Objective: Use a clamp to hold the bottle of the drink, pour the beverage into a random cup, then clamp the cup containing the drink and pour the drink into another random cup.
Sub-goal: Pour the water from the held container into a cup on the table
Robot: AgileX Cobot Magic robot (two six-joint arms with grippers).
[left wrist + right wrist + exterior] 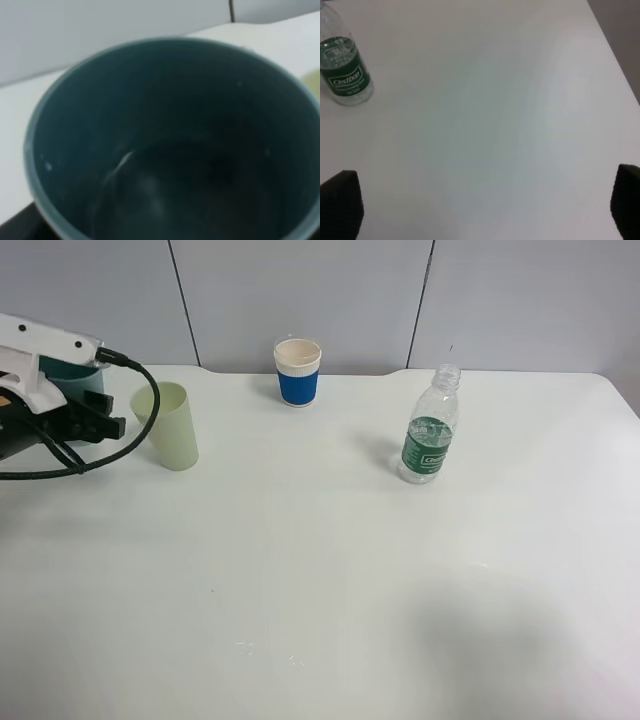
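My left gripper [98, 416], black with a white plate and a black cable, is shut on the teal cup [72, 373] at the table's far left. The cup's dark inside [170, 150] fills the left wrist view, and a faint sheen low down looks like water. The pale yellow-green cup [171, 427] stands upright just right of that gripper. Right of centre the capless bottle [430, 430] with its green label stands upright, apart from both arms. My right gripper [482, 205] hangs open above bare table with the bottle [345, 75] off to one side. It is out of the exterior high view.
A blue paper cup [297, 371] with a white rim stands at the back centre near the wall. The white table [320, 580] stretches bare across the front. Its right edge [615, 55] shows in the right wrist view.
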